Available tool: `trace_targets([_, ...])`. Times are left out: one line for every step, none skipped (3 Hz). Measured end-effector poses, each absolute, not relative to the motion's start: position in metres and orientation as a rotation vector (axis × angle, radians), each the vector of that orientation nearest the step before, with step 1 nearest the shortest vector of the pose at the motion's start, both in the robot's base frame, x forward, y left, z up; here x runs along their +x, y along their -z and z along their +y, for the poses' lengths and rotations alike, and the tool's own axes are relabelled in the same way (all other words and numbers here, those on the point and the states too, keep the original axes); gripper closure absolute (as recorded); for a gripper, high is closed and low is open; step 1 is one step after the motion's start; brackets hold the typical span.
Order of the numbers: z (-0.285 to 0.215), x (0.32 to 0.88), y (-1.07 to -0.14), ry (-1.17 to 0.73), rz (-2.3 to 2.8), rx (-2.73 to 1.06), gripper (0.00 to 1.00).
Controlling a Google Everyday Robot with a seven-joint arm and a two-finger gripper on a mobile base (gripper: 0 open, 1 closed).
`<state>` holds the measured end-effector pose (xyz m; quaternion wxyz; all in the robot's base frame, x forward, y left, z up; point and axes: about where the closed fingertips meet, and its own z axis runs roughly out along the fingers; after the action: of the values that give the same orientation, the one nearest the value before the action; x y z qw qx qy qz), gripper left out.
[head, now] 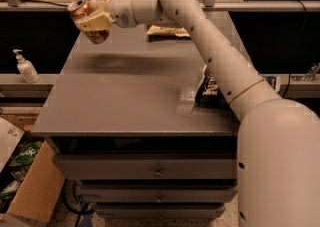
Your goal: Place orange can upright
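Gripper point(92, 20) upper left of frame, fingers clamped on orange can point(99, 35), held in air above table point(125, 101) far-left corner. Can axis tilted (silver top leans up-left); likely needs righting before lowering.

Tan bag point(167, 31), dark bag point(211, 87) on table point(125, 106); end effector point(90, 18) above corner.

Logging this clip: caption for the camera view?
Claw holds the orange can tilted above the table's far-left corner.
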<state>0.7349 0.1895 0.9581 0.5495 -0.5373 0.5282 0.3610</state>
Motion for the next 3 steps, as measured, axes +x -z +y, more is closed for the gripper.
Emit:
trace_targets([0.19,0.735,-0.958,-0.855,1.251,-1.272,1.0])
trace_targets([0.19,0.725,-0.956,-0.836,1.282,-1.265,1.0])
trace_targets([0.184,0.707,-0.957,-0.788,1.328,-1.258,1.0])
